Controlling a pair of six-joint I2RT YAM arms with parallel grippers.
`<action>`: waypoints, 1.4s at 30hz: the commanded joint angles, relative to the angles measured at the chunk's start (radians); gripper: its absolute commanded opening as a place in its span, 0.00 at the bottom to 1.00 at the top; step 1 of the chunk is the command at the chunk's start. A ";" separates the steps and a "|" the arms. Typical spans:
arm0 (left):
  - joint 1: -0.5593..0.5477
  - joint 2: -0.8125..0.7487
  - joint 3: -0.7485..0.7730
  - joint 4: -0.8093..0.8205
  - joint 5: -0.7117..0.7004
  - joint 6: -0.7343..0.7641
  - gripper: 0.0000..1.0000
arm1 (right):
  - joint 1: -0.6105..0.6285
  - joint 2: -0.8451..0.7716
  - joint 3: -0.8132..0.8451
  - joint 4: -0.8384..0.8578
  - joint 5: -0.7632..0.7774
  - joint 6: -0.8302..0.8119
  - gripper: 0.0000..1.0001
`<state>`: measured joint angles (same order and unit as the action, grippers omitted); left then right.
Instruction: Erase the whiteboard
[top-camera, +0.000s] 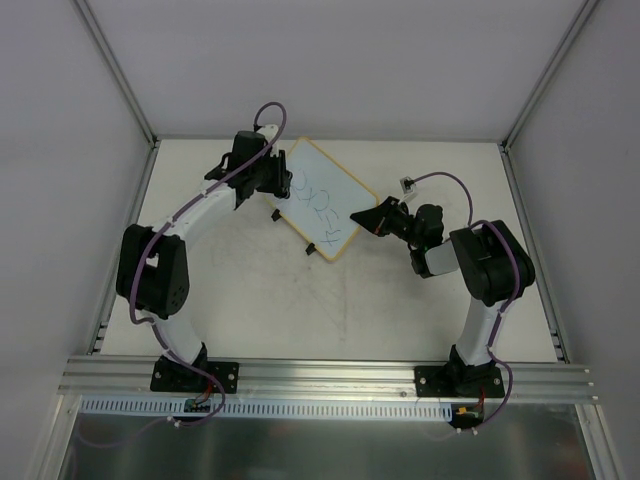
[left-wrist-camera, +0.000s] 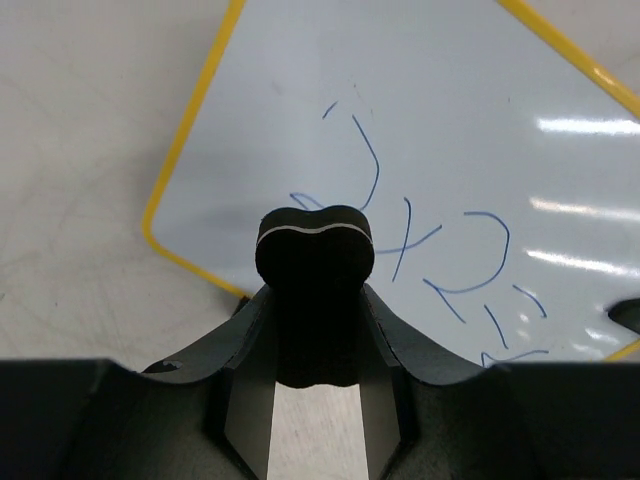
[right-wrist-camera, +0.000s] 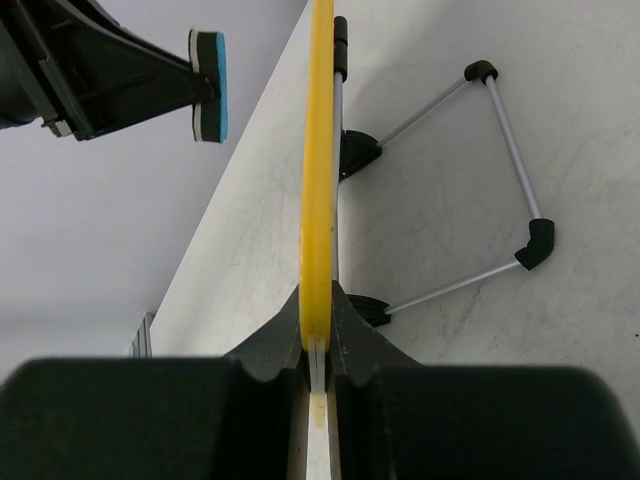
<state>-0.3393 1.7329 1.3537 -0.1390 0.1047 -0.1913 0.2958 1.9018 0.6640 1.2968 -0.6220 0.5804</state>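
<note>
Holding the eraser (left-wrist-camera: 315, 245) clamped in the left gripper (left-wrist-camera: 315, 340) just off the board, bracing the whiteboard (top-camera: 320, 200) frame (right-wrist-camera: 318, 180) pinched in the right gripper (right-wrist-camera: 318, 330).

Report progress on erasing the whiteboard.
Done: the right gripper is shut on the whiteboard frame, and the left gripper is shut on the eraser. In hand: the eraser faces the board, with a gap between them in the right wrist view. Left: all the wiping; the blue scribbles look untouched.
</note>
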 joint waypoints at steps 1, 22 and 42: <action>-0.001 0.057 0.096 0.065 0.024 0.059 0.00 | -0.004 0.008 0.029 0.231 -0.022 0.004 0.02; 0.023 0.278 0.305 0.125 0.009 0.041 0.00 | -0.004 0.008 0.029 0.234 -0.030 0.001 0.02; 0.025 0.361 0.364 0.056 0.147 0.015 0.00 | -0.006 -0.009 0.023 0.234 -0.031 -0.002 0.01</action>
<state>-0.3061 2.0766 1.6760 -0.0769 0.1825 -0.1680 0.2958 1.9057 0.6678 1.2968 -0.6289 0.5880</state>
